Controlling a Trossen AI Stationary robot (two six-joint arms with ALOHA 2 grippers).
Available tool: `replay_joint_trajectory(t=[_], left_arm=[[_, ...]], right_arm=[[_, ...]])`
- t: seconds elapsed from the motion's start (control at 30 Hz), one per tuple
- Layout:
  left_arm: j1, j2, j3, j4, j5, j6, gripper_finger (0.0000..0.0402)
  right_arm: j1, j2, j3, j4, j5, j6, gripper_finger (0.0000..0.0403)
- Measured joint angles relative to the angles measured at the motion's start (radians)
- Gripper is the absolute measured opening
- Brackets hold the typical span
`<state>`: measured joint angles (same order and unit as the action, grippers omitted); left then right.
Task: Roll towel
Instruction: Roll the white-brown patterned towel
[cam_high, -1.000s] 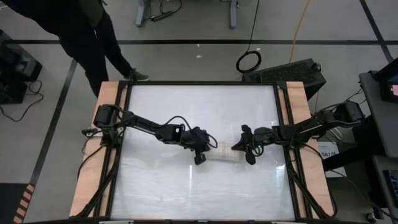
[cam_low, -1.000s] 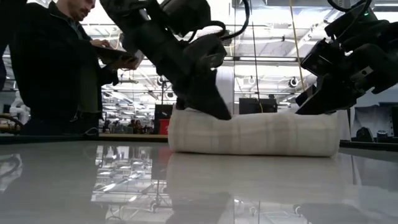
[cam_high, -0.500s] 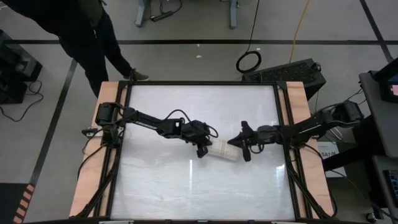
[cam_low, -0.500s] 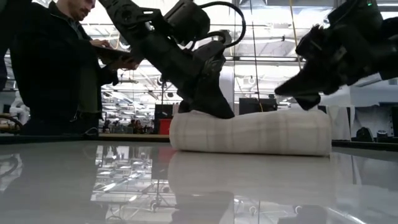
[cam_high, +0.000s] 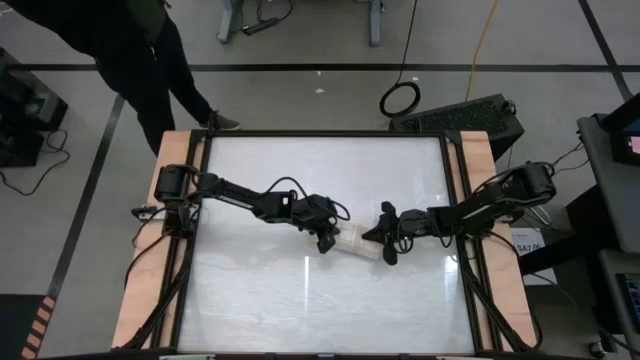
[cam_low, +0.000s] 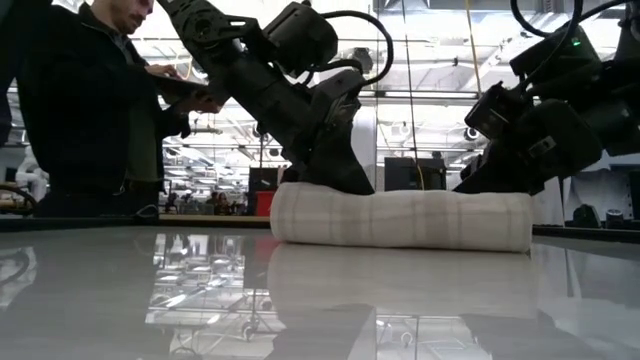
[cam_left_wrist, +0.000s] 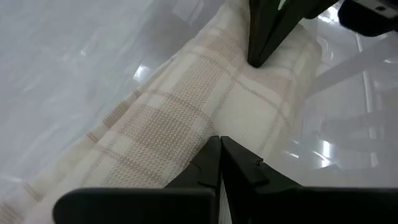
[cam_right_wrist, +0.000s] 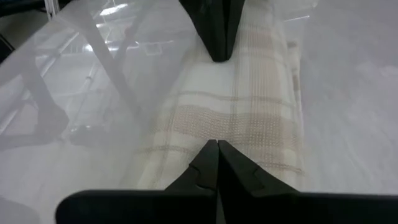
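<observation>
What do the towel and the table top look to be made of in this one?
The towel looks like thin woven cotton or similar: a waffle-like textured weave shows in the left wrist view, cream with tan plaid stripes, matte, and soft enough to lie in a roll. The table top looks like hard, glossy white laminate or plastic, perhaps coated board: it mirrors the room's lights and the roll.

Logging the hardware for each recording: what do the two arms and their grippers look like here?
Both arms are dark, near-black jointed links with black cables looping loosely along them. The left gripper and the right gripper each end in two slim, matte black fingers that taper to blunt tips; the wrist views show a small step in their inner edges. A small green light shows on the right arm in the low view. No other markings are visible.
</observation>
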<state>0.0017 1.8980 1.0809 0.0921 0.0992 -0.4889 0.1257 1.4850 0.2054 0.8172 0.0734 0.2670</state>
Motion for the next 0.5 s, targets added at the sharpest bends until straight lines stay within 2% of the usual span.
replay_joint_trajectory(t=[0.27,0.5], left_arm=[[-0.017,0.0,0.0,-0.001,-0.025,-0.056,0.0017],[-0.01,-0.053,0.002,0.0,0.014,-0.03,0.0017]], right_arm=[[-0.022,-0.016,-0.001,0.043,-0.028,-0.02,0.0],[-0.022,-0.093,-0.001,0.048,-0.076,0.002,0.0]])
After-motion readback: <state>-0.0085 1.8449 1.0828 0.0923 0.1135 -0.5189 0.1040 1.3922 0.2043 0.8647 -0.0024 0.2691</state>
